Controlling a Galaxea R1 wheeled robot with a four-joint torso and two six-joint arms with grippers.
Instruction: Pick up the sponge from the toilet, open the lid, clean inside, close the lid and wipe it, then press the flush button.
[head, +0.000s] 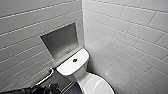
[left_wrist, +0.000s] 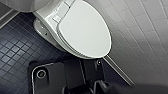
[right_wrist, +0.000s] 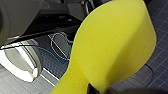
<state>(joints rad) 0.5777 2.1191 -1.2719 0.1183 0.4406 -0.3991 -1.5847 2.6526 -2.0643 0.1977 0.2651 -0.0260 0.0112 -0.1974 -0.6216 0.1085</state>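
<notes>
1. Pinching the sponge (right_wrist: 112, 45) at its lower end, the right claw (right_wrist: 97, 89) squeezes the yellow foam into a narrow waist above the dark tiled floor (right_wrist: 160, 62).
2. Left claw (left_wrist: 100, 86): spread or pressed together, cannot tell. It hangs over the floor near the front of the bowl.
3. The lid (left_wrist: 85, 30) is down, flat over the bowl.
4. The toilet (head: 75, 72) sits in a corner of white-tiled walls, with the flush button (head: 74, 60) centred on the tank top.
5. Farthest back is a recessed niche (head: 61, 40) in the wall above the tank.
</notes>
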